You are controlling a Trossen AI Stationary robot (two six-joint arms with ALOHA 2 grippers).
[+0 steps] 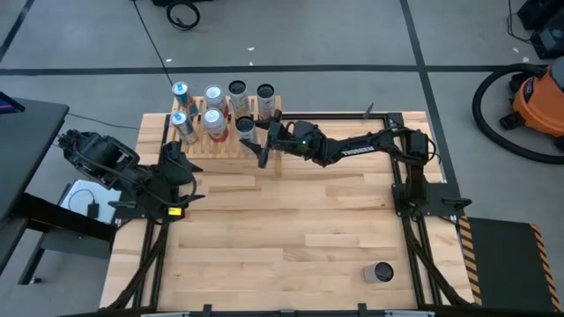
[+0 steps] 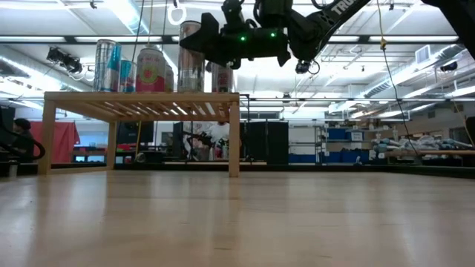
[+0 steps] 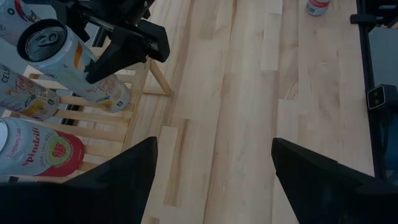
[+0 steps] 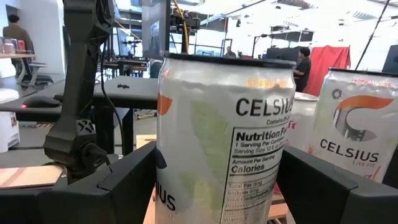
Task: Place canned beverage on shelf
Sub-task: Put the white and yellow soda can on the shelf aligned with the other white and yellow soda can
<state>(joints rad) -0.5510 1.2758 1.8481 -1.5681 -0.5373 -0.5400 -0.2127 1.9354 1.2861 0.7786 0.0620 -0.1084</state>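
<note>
A pale Celsius can (image 4: pixel 224 124) stands upright between the fingers of my right gripper (image 4: pixel 221 186), at the near right part of the shelf (image 1: pixel 225 148). In the high view this can (image 1: pixel 246 128) is just left of the right gripper (image 1: pixel 254 134), whose arm reaches in from the table's right. Several other cans (image 1: pixel 214 110) stand on the slatted top farther left and back. My left gripper (image 1: pixel 181 167) hangs open near the shelf's left end, holding nothing. My right gripper has the can's side walls (image 4: pixel 171 168) between its two fingers, one on each side. The fingers (image 3: pixel 121 53) come in about level from the table's right. The can is upright, its bottom (image 2: pixel 191 90) level with the slats; whether it rests there I cannot tell.
One more can (image 1: pixel 381 272) sits on the table near the front right corner. The wooden tabletop (image 1: pixel 291 229) lies in front of the shelf. Black frame rails (image 1: pixel 410 220) run along both sides. People (image 4: pixel 305 59) show in the room beyond.
</note>
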